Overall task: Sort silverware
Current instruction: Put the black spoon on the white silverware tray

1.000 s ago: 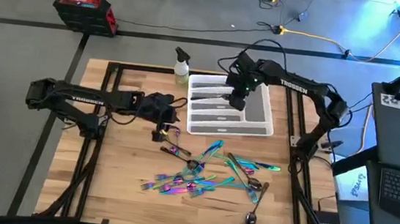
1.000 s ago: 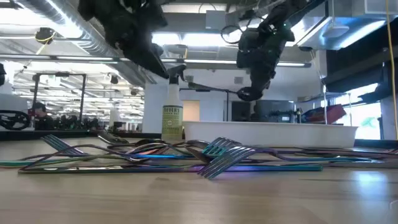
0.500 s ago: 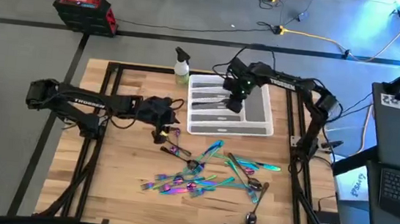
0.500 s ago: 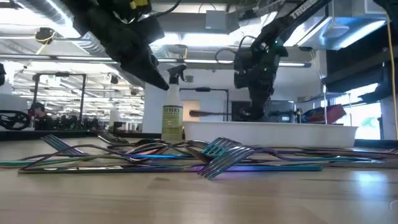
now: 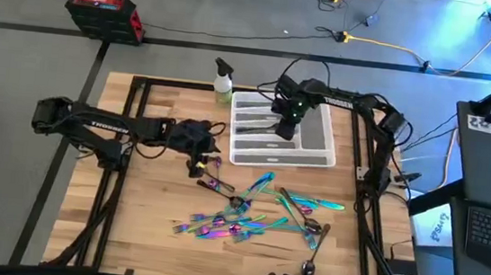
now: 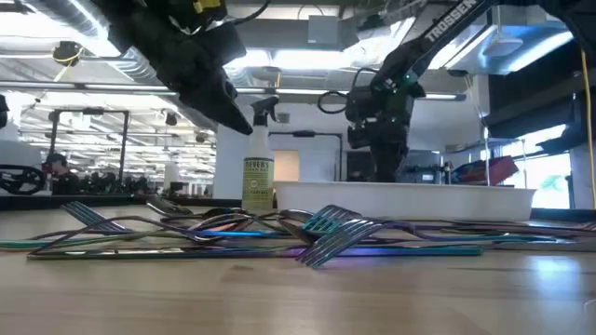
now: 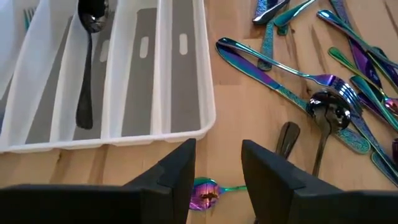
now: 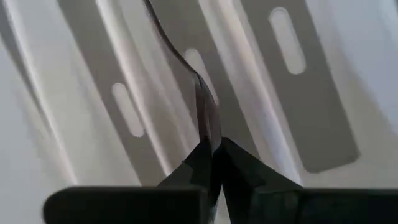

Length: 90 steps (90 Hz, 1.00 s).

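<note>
From above, the right gripper [image 5: 284, 128] hangs over the white compartmented plastic tray [image 5: 316, 152]; the iridescent rainbow silverware pile [image 5: 256, 215] lies on the wooden table, nearer the front. Its wrist view shows it pinching a dark spoon by the bowl; I'd lower it flat into one slot before releasing. The left gripper [image 7: 216, 177], parted, hovers beside the tray over a rainbow spoon [image 7: 205, 193].

Wooden butcher-block table [image 5: 129, 226] with dark frame rails. White compartmented tray [image 5: 314, 155] lies flat on it. Spray bottle [image 5: 223, 81] stands upright just beside the tray's corner. Loose silverware [image 5: 247, 214] lies tangled on the wood near the tray's long side, one dark spoon [image 5: 310, 268] farthest out.
</note>
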Available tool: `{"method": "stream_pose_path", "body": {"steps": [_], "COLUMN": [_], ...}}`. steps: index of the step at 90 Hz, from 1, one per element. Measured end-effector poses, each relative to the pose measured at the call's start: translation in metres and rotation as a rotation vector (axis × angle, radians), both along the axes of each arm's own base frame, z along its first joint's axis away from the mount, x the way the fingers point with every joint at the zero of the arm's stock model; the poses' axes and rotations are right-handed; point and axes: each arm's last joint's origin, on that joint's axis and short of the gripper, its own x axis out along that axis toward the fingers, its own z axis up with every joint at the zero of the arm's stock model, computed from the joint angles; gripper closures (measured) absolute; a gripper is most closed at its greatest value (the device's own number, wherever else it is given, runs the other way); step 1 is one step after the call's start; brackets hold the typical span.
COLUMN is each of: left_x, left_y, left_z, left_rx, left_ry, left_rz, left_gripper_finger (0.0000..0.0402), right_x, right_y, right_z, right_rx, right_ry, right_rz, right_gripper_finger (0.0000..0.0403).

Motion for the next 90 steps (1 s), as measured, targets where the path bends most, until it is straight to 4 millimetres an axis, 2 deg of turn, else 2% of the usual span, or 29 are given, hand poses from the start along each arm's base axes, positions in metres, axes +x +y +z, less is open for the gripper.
{"method": "stream_pose_path", "body": {"steps": [45,90], "left_x": [0.0,-0.0001], "left_y": [0.0,0.0001], "left_z": [0.0,0.0001], "left_rx": [0.003,0.003], "left_ry": [0.0,0.0], "left_rz": [-0.002,-0.002], "left_gripper_finger": [0.0286,0.0286], "right_x": [0.001,0.0006], "right_y": [-0.0022,-0.0016], "right_z": [0.0001,0.0], "right_rx": [-0.052,-0.056], "right_ry": [0.01,0.013], "right_rz": [-0.001,0.036], "right_gripper_finger": [0.0317,0.0313]}}
